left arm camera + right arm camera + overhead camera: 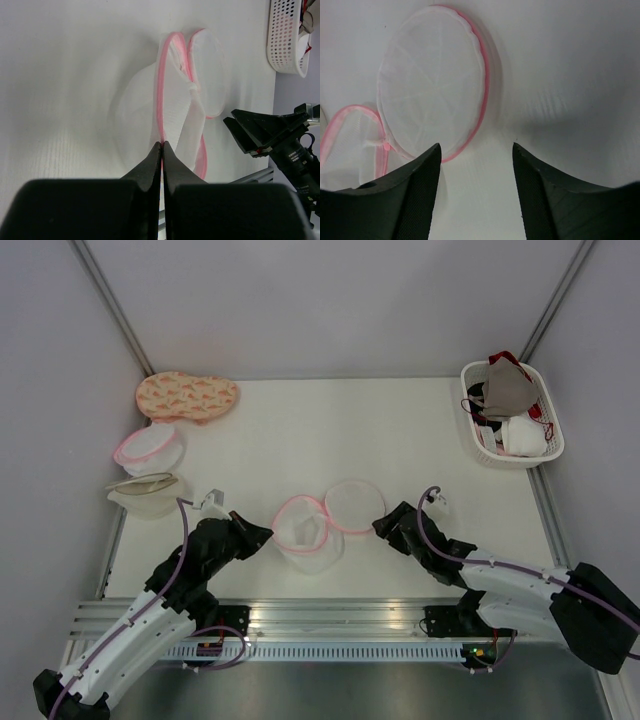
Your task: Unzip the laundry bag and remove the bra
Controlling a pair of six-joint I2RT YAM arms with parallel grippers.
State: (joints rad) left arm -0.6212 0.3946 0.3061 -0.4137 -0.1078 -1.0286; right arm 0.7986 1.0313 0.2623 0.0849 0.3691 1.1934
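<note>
The white table bears the open laundry bag, a basket and a peach pad.

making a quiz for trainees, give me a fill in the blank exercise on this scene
1. The left gripper is shut on the bag's ____ rim.
2. The right gripper is ____, near the bag's flipped lid.
3. The bra lies in the basket at the table's far ____ corner.
Missing words: pink; open; right.
</note>
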